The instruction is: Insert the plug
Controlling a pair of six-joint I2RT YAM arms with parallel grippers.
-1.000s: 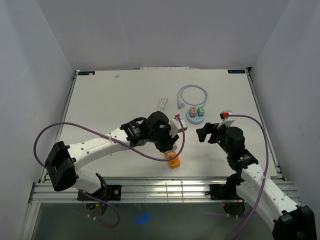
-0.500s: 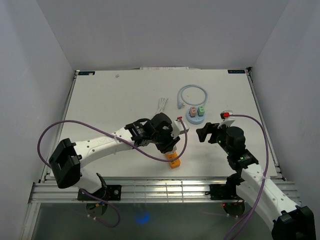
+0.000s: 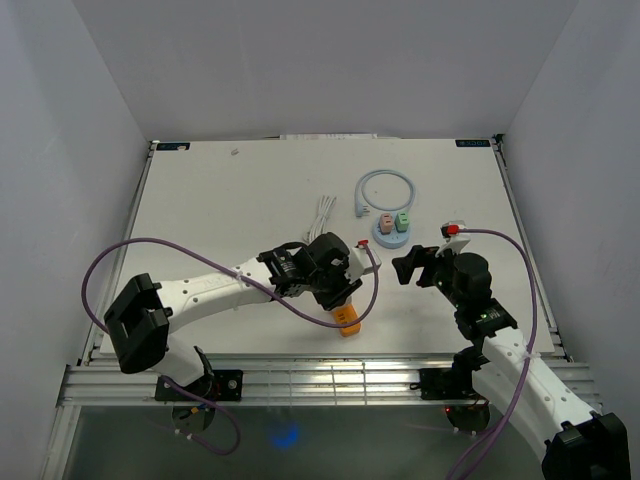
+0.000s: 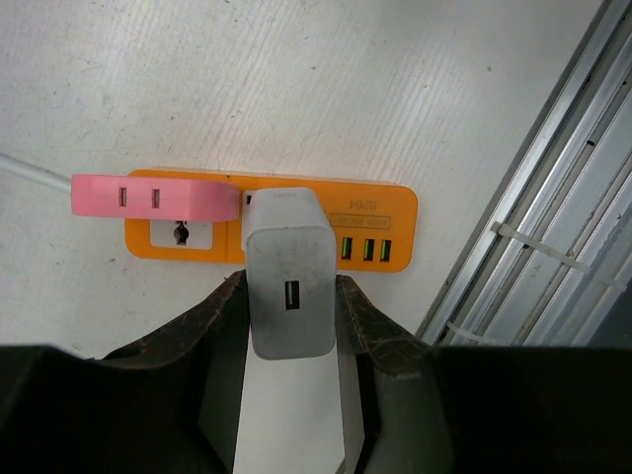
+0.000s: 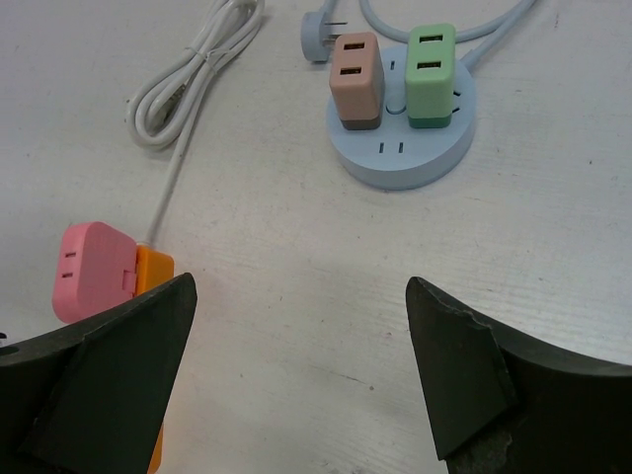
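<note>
White plug (image 4: 288,272) pinched tight in left gripper (image 4: 291,314), right over middle of orange power strip (image 4: 380,212). Cannot tell if pushed in. Pink plug (image 4: 153,197) sits in strip beside it. Right gripper (image 5: 296,380) spread wide, holding nothing, near round blue socket (image 5: 400,163).

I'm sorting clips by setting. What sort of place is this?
Probably a robotics lab test cell: a white table boxed in by blank walls, an aluminium rail along its near edge, and an orange power strip as a prop.
</note>
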